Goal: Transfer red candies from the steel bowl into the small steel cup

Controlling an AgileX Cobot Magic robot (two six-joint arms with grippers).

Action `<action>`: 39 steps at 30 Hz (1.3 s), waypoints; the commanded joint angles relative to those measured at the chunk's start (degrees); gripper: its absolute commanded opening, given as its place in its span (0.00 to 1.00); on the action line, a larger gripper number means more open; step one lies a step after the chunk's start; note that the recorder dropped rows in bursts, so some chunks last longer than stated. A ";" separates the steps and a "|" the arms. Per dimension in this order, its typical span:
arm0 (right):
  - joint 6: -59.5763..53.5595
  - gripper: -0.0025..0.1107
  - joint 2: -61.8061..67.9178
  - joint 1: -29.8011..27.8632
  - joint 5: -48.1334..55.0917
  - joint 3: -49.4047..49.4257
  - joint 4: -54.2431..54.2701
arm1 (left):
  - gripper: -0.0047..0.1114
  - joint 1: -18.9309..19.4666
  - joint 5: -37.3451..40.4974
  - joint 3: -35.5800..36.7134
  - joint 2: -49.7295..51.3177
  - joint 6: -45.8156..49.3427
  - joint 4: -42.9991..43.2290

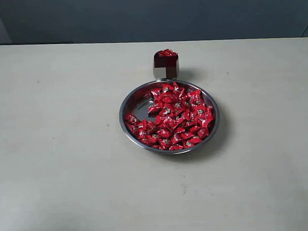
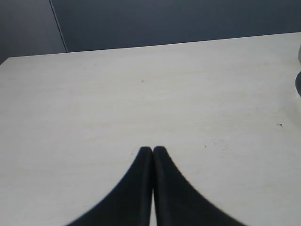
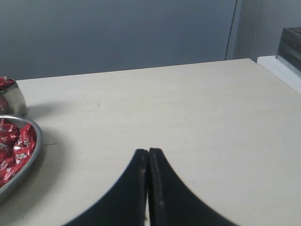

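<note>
A wide steel bowl (image 1: 128,98) sits mid-table, heaped with many red candies (image 1: 174,117). Just behind it stands the small steel cup (image 1: 165,67), filled to its top with red candies (image 1: 167,53). Neither arm shows in the exterior view. My left gripper (image 2: 153,149) is shut with nothing between its black fingers, over bare table well away from the bowl. The right gripper (image 3: 148,152) is shut and empty too; its view catches the bowl's rim (image 3: 36,141), some candies (image 3: 16,146) and the cup (image 3: 11,96) off to one side.
The pale table (image 1: 57,130) ends at a dark blue-grey wall behind. A white ledge with a dark rack (image 3: 290,44) lies past the table's edge in the right wrist view. A dark curved shape (image 2: 298,84) shows at the border of the left wrist view.
</note>
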 commanded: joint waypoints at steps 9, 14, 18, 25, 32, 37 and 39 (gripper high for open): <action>-0.20 0.02 -0.23 -0.09 -0.41 0.27 -0.02 | 0.04 -0.46 -0.31 -0.48 -0.27 -0.09 0.11; -0.20 0.02 -0.23 -0.09 -0.41 0.27 0.38 | 0.04 -0.46 -0.31 -0.48 -0.27 -0.09 0.11; -0.20 0.02 -0.23 -0.09 -0.41 0.27 0.38 | 0.04 -0.46 -0.31 -0.48 -0.27 -0.09 0.11; -0.20 0.02 -0.23 -0.09 -0.41 0.27 1.08 | 0.04 -0.46 -0.31 -0.48 -0.27 -0.09 0.11; -0.20 0.02 -0.23 -0.09 -0.41 0.27 1.08 | 0.04 -0.46 -0.31 -0.48 -0.27 -0.09 0.11; -0.20 0.02 -0.23 -0.09 -0.41 0.27 1.08 | 0.04 -0.46 -0.31 -0.48 -0.27 -0.09 0.11; -0.20 0.02 -0.23 -0.09 -0.41 0.27 1.21 | 0.04 -0.46 -0.31 -0.48 -0.27 -0.09 0.11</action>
